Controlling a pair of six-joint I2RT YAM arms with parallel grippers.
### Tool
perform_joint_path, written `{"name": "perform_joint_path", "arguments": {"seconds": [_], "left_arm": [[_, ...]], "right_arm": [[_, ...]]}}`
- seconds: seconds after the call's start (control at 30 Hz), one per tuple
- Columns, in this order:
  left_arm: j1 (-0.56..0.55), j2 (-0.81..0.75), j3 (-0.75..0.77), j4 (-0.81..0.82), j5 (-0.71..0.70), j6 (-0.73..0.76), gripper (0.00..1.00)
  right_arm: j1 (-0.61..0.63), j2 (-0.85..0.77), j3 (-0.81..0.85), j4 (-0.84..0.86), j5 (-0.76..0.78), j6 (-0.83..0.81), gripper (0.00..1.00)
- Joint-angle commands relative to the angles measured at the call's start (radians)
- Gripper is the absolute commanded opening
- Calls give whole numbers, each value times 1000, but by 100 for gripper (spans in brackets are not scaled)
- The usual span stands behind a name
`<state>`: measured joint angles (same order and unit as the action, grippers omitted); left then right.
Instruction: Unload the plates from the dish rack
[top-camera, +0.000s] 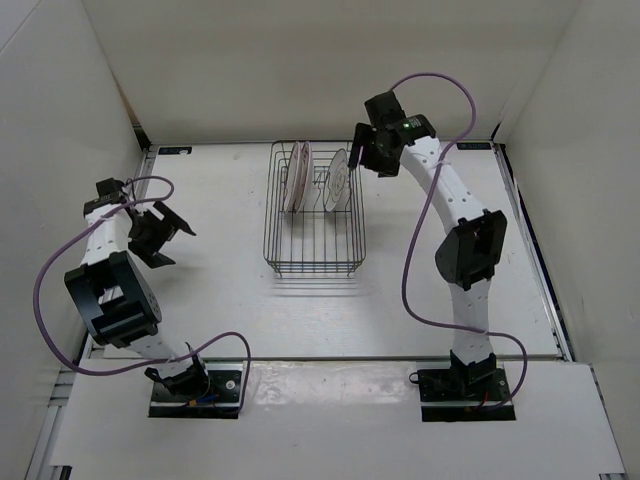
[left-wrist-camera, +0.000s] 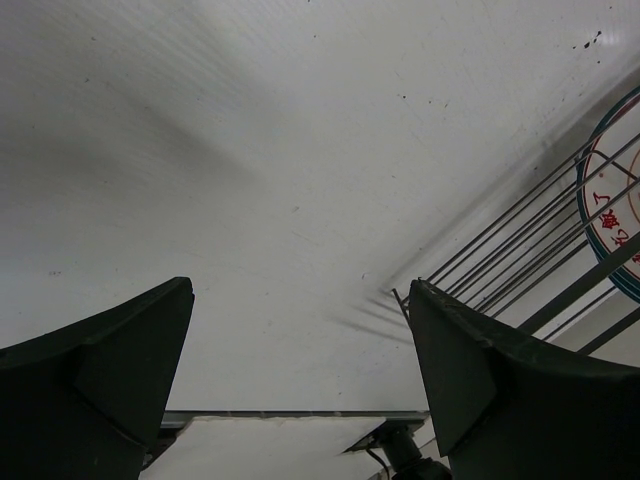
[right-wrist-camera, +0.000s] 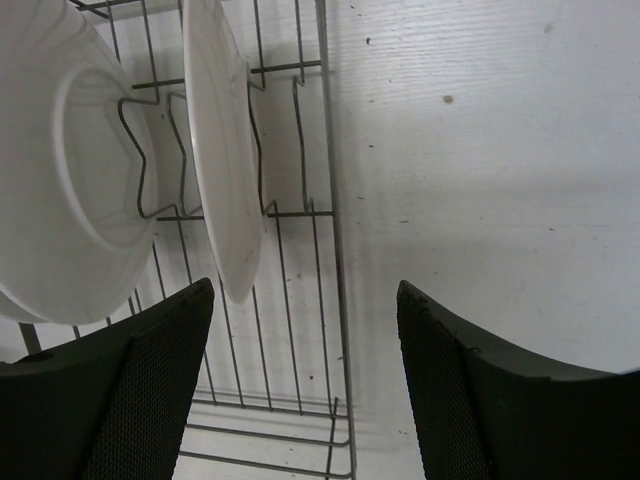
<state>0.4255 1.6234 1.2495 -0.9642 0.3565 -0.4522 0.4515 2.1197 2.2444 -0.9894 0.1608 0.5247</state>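
Note:
The dish rack (top-camera: 315, 235) stands at the middle of the table. Two pink-patterned plates (top-camera: 294, 177) stand upright at its rear left, and a white plate (top-camera: 339, 180) stands to their right. My right gripper (top-camera: 360, 150) hangs open at the rack's rear right corner, just beside the white plate and holding nothing. In the right wrist view the open right gripper (right-wrist-camera: 305, 290) is over the rack's side wire (right-wrist-camera: 325, 200), with an edge-on plate (right-wrist-camera: 225, 150) ahead to the left. My left gripper (top-camera: 172, 238) is open and empty, well left of the rack. The left wrist view shows the open left gripper (left-wrist-camera: 300, 290), the rack wires (left-wrist-camera: 520, 250) and a plate (left-wrist-camera: 610, 215).
White enclosure walls (top-camera: 330, 60) stand behind and on both sides of the table. Purple cables (top-camera: 440, 85) loop off both arms. The arm bases (top-camera: 195, 385) sit at the near edge, with a raised white ledge (top-camera: 330, 420) between them.

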Motion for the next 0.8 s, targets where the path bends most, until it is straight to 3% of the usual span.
{"name": "perform_joint_path", "arguments": {"seconds": [0.0,0.4,0.5,0.77], "left_arm": [[1,-60,-16,-1,10,30,100],[1,-62,-19,-34,-7,69,100],[-1,-54,5,-59,-7,75,100],[2,-54,1,-73,1,76,100]], "right_arm": [[1,43,55,86,-55,20,76],[0,184,73,139,-47,38,72],[0,224,110,146,-43,38,52],[0,217,95,192,-18,38,32]]}}
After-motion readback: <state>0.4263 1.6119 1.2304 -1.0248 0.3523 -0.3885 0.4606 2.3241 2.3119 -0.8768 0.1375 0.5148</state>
